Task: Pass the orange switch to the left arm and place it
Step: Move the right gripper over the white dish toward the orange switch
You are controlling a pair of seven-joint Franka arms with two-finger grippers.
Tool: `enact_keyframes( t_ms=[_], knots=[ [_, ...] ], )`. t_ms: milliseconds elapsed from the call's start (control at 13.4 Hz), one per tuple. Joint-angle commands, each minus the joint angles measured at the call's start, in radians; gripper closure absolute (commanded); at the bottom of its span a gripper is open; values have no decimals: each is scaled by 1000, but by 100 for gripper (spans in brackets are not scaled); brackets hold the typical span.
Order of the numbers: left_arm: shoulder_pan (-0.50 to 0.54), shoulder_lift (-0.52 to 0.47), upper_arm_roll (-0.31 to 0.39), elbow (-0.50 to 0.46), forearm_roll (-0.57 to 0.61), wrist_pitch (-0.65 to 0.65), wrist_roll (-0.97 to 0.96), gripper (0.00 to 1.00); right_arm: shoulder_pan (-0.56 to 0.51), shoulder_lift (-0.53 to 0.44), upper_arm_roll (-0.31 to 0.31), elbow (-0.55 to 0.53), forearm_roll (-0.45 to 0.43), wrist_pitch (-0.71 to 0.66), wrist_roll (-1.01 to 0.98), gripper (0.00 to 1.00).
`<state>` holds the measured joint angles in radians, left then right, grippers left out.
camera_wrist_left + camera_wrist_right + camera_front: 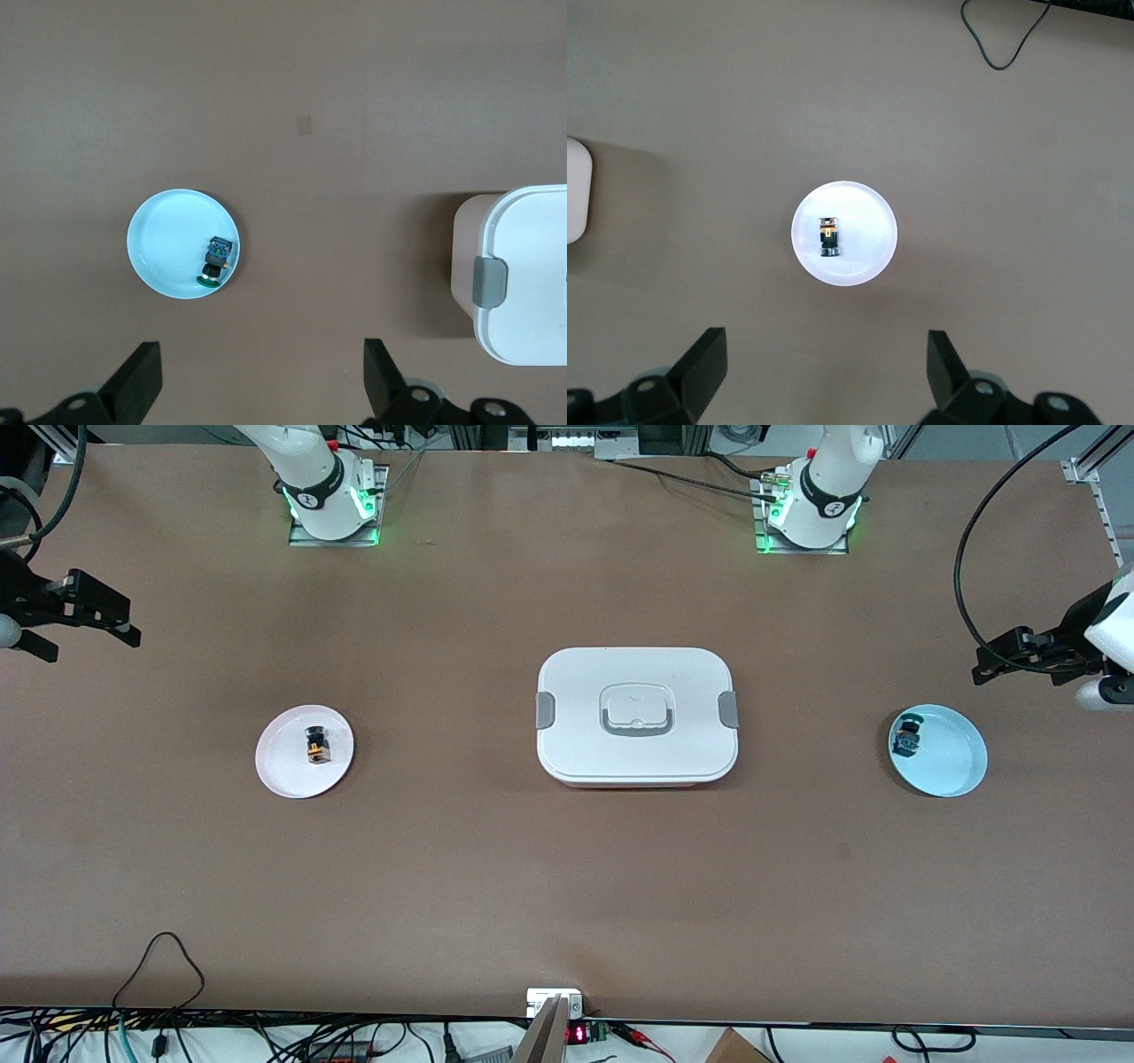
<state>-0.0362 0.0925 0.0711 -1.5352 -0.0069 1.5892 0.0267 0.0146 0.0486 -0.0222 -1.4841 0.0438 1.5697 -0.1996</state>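
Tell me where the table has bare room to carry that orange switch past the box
Bare table runs wide between the box and the front camera's edge, and between the box and the arm bases. Open gaps also lie between the box and the white plate holding the orange switch, and between the box and the blue plate. Only the middle is blocked.

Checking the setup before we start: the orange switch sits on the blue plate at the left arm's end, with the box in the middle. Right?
Not quite. The orange switch lies on the white plate at the right arm's end, as the front view shows; the blue plate holds a green switch. The box is in the middle.
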Motion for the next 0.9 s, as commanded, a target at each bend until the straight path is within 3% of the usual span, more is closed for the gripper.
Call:
enact_keyframes(
  t_ms=[0, 671, 820],
  knots=[
    [4, 9, 1, 26, -7, -17, 9, 0, -2, 11, 5, 27, 16, -20, 5, 0],
    [4, 7, 4, 26, -12, -15, 9, 0, 2, 4, 11, 16, 10, -77, -11, 0],
    [5, 9, 6, 26, -12, -17, 9, 0, 25, 11, 11, -59, 13, -57, -12, 0]
  ],
)
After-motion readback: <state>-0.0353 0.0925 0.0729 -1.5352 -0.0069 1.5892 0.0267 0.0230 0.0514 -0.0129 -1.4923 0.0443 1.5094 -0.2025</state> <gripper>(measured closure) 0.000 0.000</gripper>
